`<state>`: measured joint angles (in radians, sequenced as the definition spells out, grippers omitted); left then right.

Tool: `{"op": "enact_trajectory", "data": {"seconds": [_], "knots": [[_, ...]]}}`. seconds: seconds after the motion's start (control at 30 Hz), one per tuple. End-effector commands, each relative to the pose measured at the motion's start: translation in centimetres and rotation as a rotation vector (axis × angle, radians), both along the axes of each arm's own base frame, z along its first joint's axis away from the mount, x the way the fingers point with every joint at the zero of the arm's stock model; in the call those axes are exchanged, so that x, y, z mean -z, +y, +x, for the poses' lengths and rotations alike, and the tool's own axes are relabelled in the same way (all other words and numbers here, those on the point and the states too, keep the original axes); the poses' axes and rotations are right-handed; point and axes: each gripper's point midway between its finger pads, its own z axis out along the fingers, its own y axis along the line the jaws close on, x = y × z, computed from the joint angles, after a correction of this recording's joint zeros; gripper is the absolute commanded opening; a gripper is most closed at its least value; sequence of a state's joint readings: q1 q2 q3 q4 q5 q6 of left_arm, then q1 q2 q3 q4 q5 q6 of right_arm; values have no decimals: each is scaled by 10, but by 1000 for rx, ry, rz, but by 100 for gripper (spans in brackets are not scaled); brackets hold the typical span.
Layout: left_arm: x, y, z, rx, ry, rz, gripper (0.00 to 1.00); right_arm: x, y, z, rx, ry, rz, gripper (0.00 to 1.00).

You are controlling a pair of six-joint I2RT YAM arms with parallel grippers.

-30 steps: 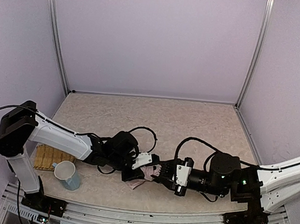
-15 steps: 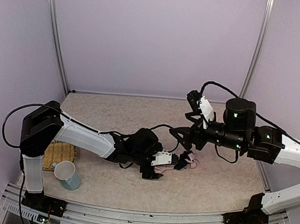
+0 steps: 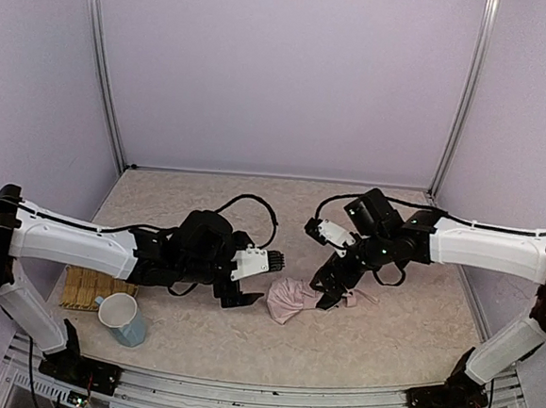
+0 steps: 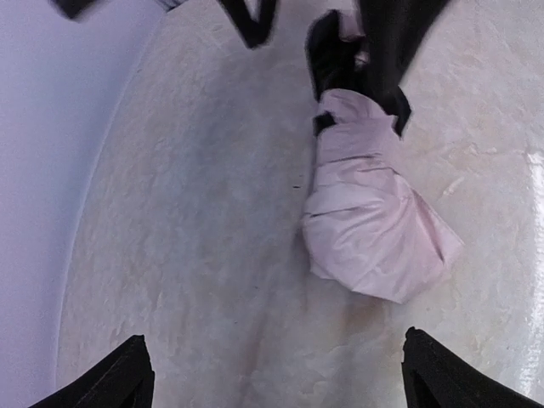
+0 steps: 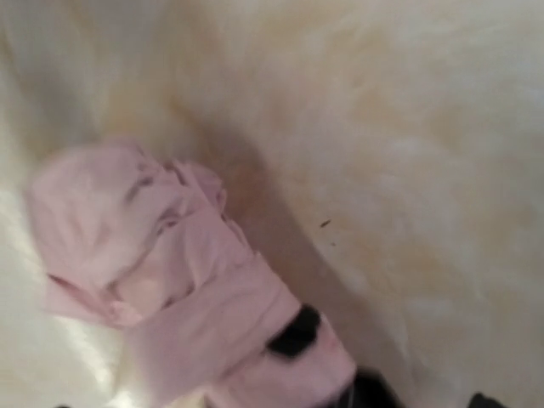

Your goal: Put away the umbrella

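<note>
top view: folded pink umbrella (image 3: pixel 291 300) lies on the table (image 3: pixel 253 212), well right of the cup (image 3: pixel 131 330); left gripper (image 3: pixel 259 279), spread wide and empty, sits between them; right gripper (image 3: pixel 331 286), parted and empty, over the umbrella's end farthest from the cup. left wrist: fingers (image 4: pixel 123 378) far apart, umbrella ahead untouched. right wrist: blurred umbrella below.

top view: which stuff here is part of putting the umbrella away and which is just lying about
Part of the job:
- umbrella, a pink bundle lying on the table
- left gripper, open beside it
- right gripper, open at its other end

Just lying about:
- mug, near left corner
- woven mat, beside the mug
</note>
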<state>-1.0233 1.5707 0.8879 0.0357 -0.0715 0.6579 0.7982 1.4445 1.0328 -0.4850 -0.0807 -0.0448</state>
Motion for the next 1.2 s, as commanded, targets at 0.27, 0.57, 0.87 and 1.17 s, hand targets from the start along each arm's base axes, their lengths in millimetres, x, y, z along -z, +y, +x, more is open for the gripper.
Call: {"op": "enact_trajectory", "data": {"seconds": [0.27, 0.57, 0.87, 1.17], "knots": [[-156, 115, 27, -477, 21, -646, 99, 95, 48, -9, -458, 201, -242, 95], [-158, 136, 43, -619, -10, -667, 99, 100, 9, 63, 68, 179, -184, 50], [-157, 185, 94, -839, -3, -774, 99, 59, -149, 112, 797, -2, 7, 43], [-134, 252, 156, -1096, 8, -845, 99, 20, -163, 115, 818, -28, 132, 100]]}}
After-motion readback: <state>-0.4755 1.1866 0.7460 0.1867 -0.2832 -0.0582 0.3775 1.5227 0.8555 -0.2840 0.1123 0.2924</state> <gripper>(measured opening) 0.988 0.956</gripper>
